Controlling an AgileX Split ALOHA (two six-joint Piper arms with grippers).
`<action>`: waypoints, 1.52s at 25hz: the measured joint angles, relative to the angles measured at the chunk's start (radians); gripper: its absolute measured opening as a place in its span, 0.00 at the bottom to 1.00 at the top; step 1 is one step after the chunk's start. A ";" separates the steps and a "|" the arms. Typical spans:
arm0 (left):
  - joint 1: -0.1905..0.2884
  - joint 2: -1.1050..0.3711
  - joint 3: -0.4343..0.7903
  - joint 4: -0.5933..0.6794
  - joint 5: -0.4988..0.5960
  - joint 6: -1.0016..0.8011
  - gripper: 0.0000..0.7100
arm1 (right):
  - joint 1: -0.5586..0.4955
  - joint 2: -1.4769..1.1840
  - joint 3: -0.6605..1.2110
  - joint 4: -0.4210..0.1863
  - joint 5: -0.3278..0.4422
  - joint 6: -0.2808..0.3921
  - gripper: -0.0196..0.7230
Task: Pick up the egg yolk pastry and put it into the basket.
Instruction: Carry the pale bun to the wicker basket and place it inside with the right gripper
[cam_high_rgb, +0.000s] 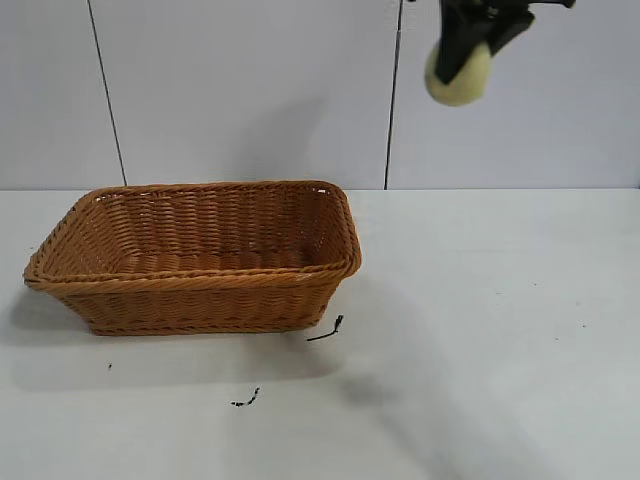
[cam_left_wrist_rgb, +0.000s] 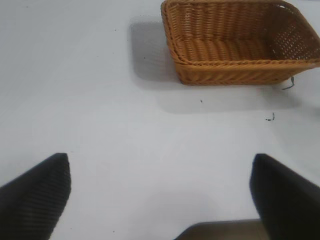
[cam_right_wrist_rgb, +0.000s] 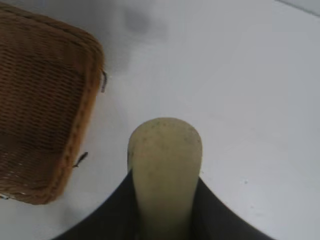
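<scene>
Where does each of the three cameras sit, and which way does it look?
Exterior: looks out from the rig's side, slightly down; shows the basket and the right tool raised, holding the egg yolk pastry.
Left wrist: on the left arm, looking across the table; the open left tool frames it.
Right wrist: looks down past the pastry.
All three views share the basket.

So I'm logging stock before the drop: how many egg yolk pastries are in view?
1. The egg yolk pastry is clamped in the right gripper, held high above the table, right of the basket. The basket's visible interior holds none.
</scene>
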 joint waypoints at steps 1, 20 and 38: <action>0.000 0.000 0.000 0.000 0.000 0.000 0.98 | 0.028 0.021 -0.023 -0.002 0.000 0.006 0.20; 0.000 0.000 0.000 0.000 0.000 0.000 0.98 | 0.328 0.337 -0.139 -0.011 -0.195 0.017 0.20; 0.000 0.000 0.000 0.000 0.000 0.000 0.98 | 0.328 0.404 -0.139 -0.007 -0.221 0.017 0.93</action>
